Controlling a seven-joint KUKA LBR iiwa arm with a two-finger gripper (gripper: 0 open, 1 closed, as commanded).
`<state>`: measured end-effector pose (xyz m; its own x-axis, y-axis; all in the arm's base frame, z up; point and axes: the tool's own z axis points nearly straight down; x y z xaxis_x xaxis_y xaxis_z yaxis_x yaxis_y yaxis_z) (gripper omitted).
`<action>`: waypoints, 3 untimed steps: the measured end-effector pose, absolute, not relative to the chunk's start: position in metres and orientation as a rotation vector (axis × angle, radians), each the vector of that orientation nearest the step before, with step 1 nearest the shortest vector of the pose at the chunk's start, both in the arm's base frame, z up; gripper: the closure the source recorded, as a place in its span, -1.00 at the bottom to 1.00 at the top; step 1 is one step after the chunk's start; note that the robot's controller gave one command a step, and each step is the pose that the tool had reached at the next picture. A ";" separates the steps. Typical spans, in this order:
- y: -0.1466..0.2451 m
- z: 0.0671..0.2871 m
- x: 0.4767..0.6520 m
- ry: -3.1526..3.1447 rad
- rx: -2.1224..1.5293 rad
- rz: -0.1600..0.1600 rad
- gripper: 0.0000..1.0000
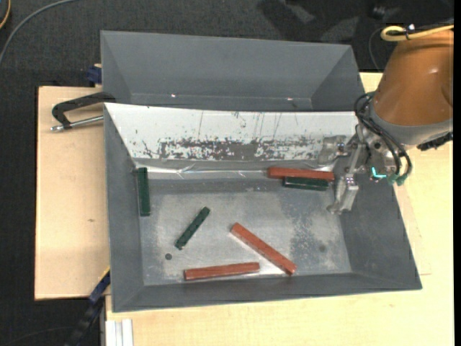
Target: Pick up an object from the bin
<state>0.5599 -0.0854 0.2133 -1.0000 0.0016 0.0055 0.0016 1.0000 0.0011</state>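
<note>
The gripper (344,190), its openness unreadable, hung at the near ends of a red bar (299,172) and a green bar (304,184), which stretched lengthwise away from it.

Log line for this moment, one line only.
gripper: by bin right wall | nearest: red stick beside dark green stick, back right | status: no stick lifted
</note>
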 end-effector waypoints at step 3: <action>0.015 0.075 0.502 -3.128 0.295 -0.001 1.00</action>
